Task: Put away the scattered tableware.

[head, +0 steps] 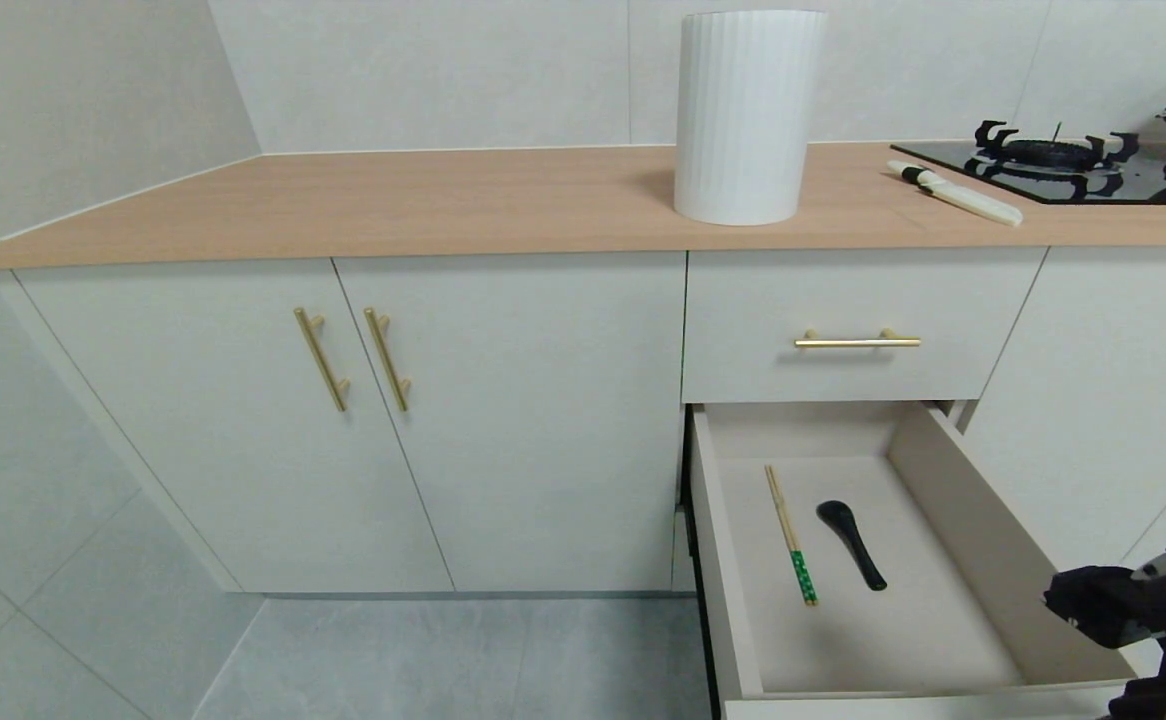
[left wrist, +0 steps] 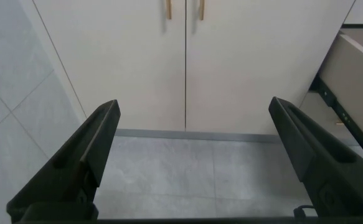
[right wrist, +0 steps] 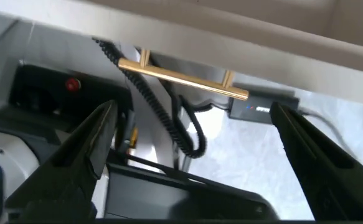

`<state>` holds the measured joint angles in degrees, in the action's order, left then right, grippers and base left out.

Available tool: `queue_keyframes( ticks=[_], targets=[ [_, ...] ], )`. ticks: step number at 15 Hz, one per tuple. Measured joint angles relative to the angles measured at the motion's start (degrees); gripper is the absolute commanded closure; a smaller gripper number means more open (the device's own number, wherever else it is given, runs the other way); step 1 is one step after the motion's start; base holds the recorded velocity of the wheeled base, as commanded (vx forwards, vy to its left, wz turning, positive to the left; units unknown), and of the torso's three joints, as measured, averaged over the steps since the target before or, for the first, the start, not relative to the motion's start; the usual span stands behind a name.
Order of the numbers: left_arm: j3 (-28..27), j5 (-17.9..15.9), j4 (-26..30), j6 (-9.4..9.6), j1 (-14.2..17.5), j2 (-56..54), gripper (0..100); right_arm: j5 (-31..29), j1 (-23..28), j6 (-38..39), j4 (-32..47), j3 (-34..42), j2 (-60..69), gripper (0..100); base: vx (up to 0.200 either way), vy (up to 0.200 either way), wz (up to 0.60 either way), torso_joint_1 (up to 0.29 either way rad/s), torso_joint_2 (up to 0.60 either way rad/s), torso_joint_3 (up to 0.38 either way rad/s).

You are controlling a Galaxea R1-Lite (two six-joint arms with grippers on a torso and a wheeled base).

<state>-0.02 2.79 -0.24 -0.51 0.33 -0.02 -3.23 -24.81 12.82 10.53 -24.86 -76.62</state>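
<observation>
Chopsticks (head: pixel 791 550) and a black spoon (head: pixel 851 543) lie side by side in the open lower drawer (head: pixel 983 540). Left gripper (left wrist: pixel 193 109) and right gripper (right wrist: pixel 193 111) both gape wide, holding nothing.

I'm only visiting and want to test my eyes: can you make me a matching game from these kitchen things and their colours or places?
Things: 1 chopsticks; 2 spoon; 3 knife; 4 canister.
Matches: a lying beside the stove; b black all over; c white, standing upright; d green at one end.
Pairs: 1-d, 2-b, 3-a, 4-c.
</observation>
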Motion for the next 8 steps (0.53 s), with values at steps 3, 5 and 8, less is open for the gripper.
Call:
queue_keyframes(
  ticks=[3, 5, 8],
  targets=[
    [0.0, 0.0, 0.0, 0.0, 0.0, 0.0, 0, -0.1, -0.1, 2.0, -2.9, -0.7, -3.6, 0, 0.0, 0.0, 0.0, 0.0, 0.0, 0.0],
    [0.0, 0.0, 0.0, 0.0, 0.0, 0.0, 0, -0.3, -0.1, 3.2, -5.5, -0.7, -5.9, 0, 0.0, 0.0, 0.0, 0.0, 0.0, 0.0],
    [0.0, 0.0, 0.0, 0.0, 0.0, 0.0, 0, -1.0, -0.1, 3.4, -8.5, -0.5, -8.4, 0, 0.0, 0.0, 0.0, 0.0, 0.0, 0.0]
  ],
)
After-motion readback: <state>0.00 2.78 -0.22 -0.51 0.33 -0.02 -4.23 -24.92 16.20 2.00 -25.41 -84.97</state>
